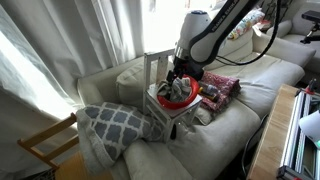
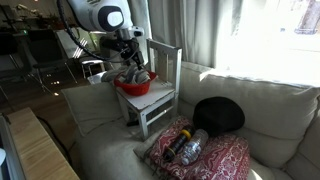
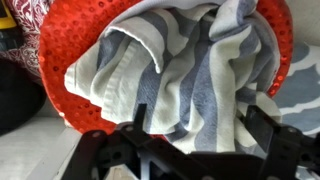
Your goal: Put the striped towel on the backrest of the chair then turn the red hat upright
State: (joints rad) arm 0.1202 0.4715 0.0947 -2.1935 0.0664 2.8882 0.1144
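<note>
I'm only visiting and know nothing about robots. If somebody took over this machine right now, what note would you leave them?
Pincer: open, just above the towel, holding nothing.
Striped towel: bunched up inside the red hat.
Hat: upside down like a bowl on the seat of the white chair, which stands on the sofa.
Done: nothing yet; the chair's backrest is bare.
Left: grip the towel, lift it out, drape it over the backrest, then turn the hat upright.
</note>
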